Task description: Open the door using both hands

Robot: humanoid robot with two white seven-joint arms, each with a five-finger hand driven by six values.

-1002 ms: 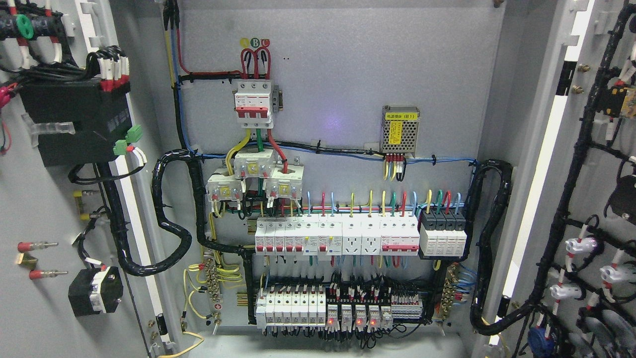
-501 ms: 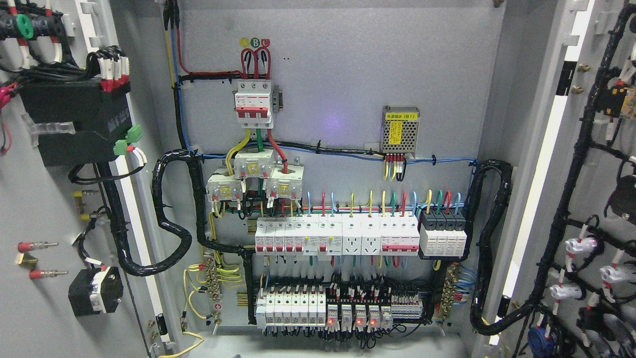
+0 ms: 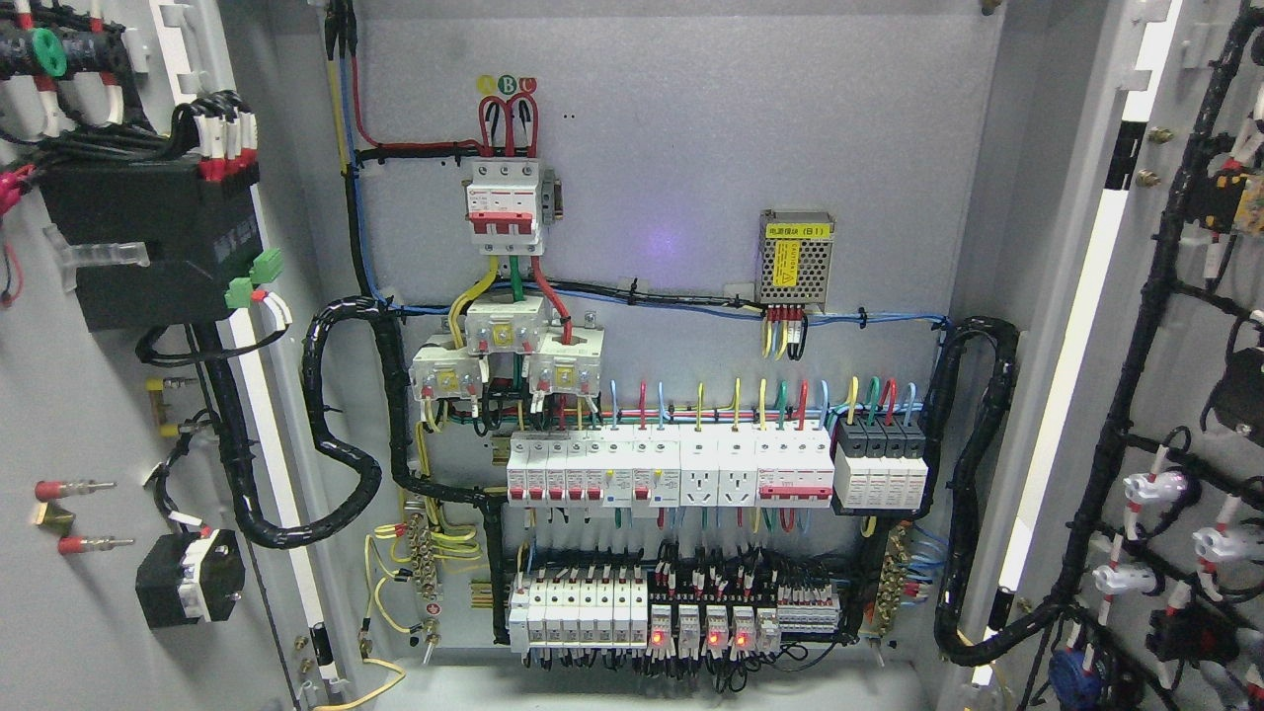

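1. Left door (image 3: 89, 395) and right door (image 3: 1185, 395) stand swung wide at the cabinet's (image 3: 671, 148) sides.
2. My hands are out of view; grip unknown.
3. Doors look stiff, heavy steel; I'd hold bare edges, not wiring.

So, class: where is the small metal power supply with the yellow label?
Head view: the power supply sits on the back panel, right of centre, above the breaker row.

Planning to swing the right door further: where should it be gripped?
Grip the right door by its free vertical edge flange, coming from the front: that bent lip is bare metal, while the inner face carries a black wire harness. No robot hand shows.
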